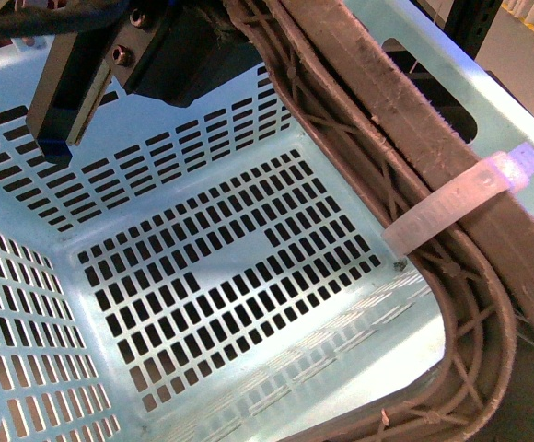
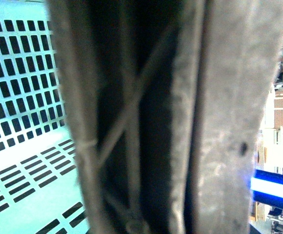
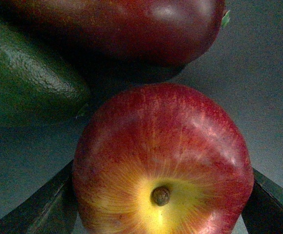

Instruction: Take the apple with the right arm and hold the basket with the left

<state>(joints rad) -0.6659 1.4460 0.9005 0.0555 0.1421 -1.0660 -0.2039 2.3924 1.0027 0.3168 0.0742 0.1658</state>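
Biggest thing first: the dark grey tabletop [image 3: 263,78] with the fruit on it. Then the basket [image 1: 230,262], pale mint green with slotted walls and floor, pretty much fills the front view, looking down into it. Its brown-grey ribbed handles [image 1: 387,120] lie together along the basket's right rim, and in the left wrist view they're so close they're just a blur. The left gripper [image 1: 83,83] hangs over the basket's far wall, by the upper end of those handles. Only one blue-tipped finger shows, so I can't tell how its jaws stand. The right gripper [image 3: 162,170] has its jaws wide, one dark finger [image 3: 39,204] on either side of the apple [image 3: 161,146] and right at its skin, but I can't tell if they're squeezing. No idea where that is relative to the basket. A dark red mango [image 3: 131,29] and a dark green fruit [image 3: 24,83] lie near the apple, which is red with a yellow patch round its stem. Smallest bit: a white zip tie [image 1: 451,207] wrapped around the basket's handles.
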